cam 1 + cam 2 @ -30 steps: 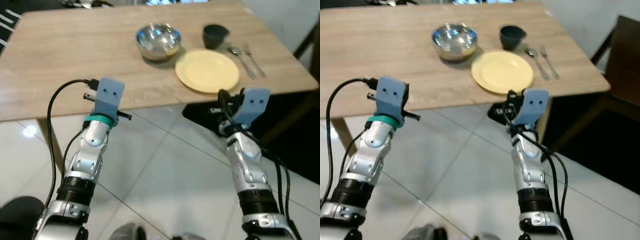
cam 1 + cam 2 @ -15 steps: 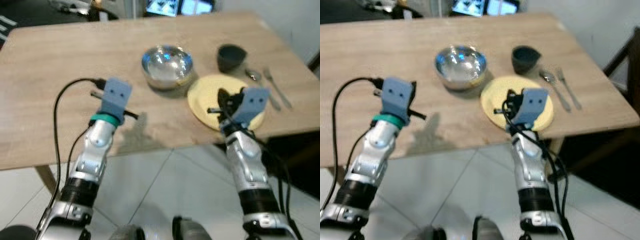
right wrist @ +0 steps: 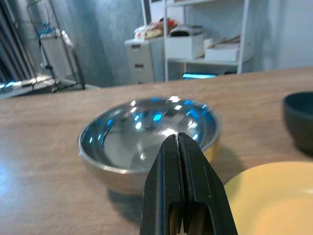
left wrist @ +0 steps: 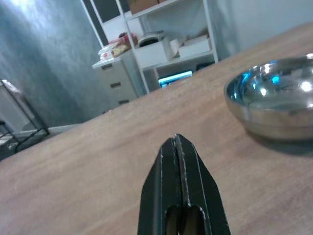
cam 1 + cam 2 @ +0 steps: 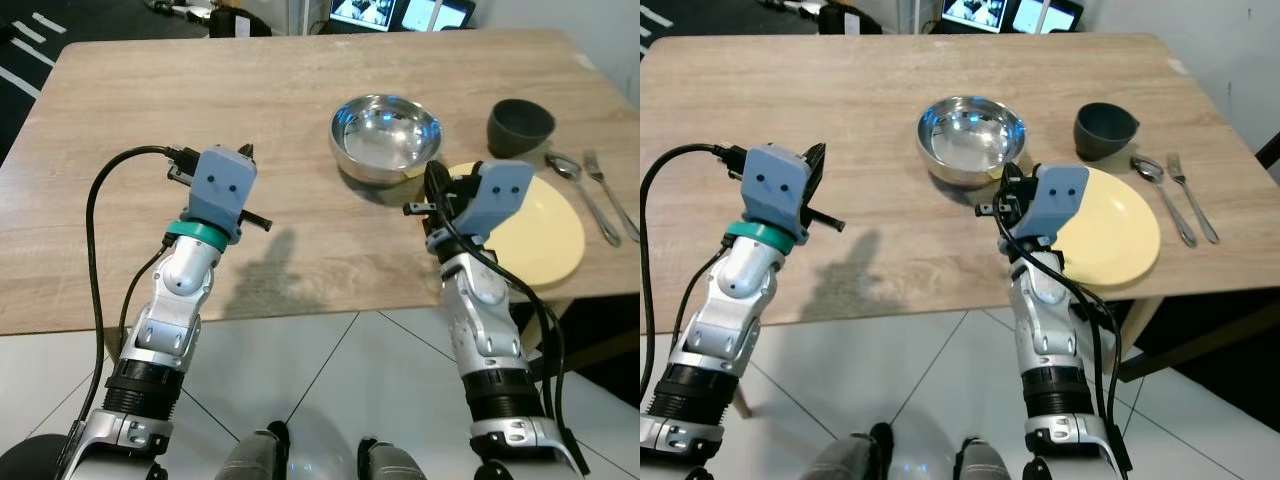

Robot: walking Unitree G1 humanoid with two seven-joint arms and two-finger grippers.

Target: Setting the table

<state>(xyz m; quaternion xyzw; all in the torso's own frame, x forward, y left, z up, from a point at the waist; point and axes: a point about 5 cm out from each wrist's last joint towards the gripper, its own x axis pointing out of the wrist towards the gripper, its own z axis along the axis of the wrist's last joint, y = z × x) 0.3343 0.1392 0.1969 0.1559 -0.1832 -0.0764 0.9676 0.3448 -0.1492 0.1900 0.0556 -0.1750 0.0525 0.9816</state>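
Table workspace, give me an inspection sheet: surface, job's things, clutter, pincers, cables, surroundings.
Surface: wooden table, bare on its left half.
Job's things: steel bowl; yellow plate at the near edge, close to the bowl; dark cup; spoon and fork side by side right of the plate.
Clutter: nothing seen.
Pincers: left pincer shut, empty, over the table; right pincer shut, empty, pointing at the bowl.
Cables: black cable loops from the left wrist; black cables run down the right forearm.
Surroundings: shelving, screens, tiled floor.
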